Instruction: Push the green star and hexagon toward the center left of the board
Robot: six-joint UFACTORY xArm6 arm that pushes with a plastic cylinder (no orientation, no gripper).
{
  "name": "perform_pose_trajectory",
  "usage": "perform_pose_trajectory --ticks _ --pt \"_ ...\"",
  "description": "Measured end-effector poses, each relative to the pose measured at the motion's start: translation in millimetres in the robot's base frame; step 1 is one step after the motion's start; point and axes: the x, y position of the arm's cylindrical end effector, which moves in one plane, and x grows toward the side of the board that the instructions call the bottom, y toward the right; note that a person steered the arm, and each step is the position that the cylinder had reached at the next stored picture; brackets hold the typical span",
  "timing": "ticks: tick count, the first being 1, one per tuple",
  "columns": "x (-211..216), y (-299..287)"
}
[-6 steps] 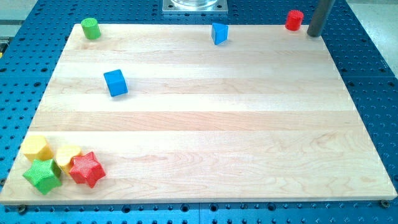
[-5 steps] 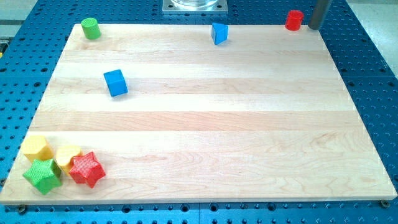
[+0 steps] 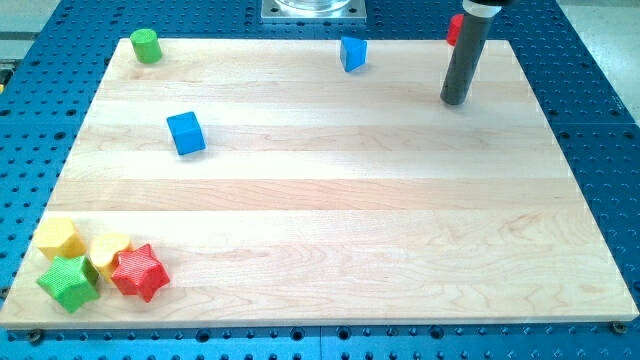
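The green star [image 3: 68, 282] lies at the board's bottom left corner. It touches a yellow hexagon [image 3: 58, 238], a yellow block [image 3: 105, 251] and a red star [image 3: 139, 271]. My tip [image 3: 455, 101] is on the board near the view's top right, far from that cluster. The rod hides most of a red block [image 3: 454, 28] behind it. A green cylinder [image 3: 146, 45] stands at the top left corner.
A blue cube [image 3: 186, 133] sits left of centre in the upper half. A blue block [image 3: 352, 53] sits at the top edge near the middle. The wooden board [image 3: 330, 200] lies on a blue perforated table.
The rod has moved from beyond the board's top right corner down and left onto the board. It now covers most of the red block. The red block has moved slightly left; the other blocks have not moved.
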Motion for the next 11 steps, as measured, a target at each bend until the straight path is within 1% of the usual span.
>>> perform_pose_trajectory --ticks 2,3,4,5,6,7,8,10,11 --pt "0 1" --pt "16 -20" --pt "49 -56" --pt "134 -93" --pt "202 -125" --pt "259 -179" --pt "298 -231" --pt "299 -246" --pt "299 -303"
